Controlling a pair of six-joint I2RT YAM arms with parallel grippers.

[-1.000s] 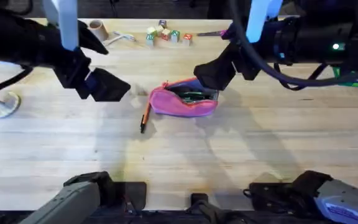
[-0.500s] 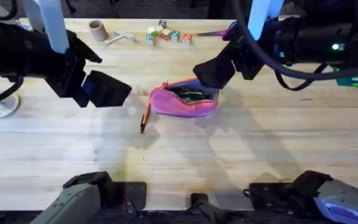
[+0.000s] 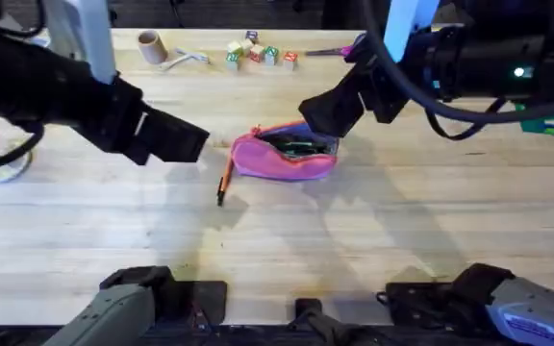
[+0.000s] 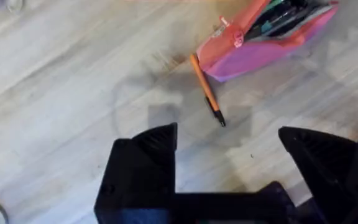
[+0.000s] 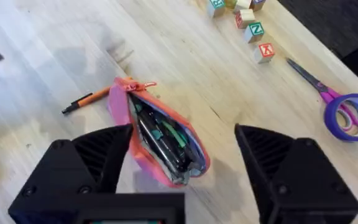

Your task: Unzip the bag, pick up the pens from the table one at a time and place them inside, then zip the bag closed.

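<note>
One orange pen (image 4: 206,98) lies on the table (image 3: 373,240), touching the unzipped pink pouch (image 3: 287,154). Left gripper (image 4: 229,146) and right gripper (image 5: 182,149) both gape wide, empty. Risk: a descending finger nudges the pen and rolls it under the pouch.

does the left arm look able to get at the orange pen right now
Probably yes. The left gripper is open above the orange pen, which lies bare on the table beside the bag, with nothing over it.

The bag (image 5: 166,146) looks like soft matt pink cloth; the table (image 3: 373,231) is pale, grained wood; the orange pen (image 4: 206,98) looks like smooth plastic.
</note>
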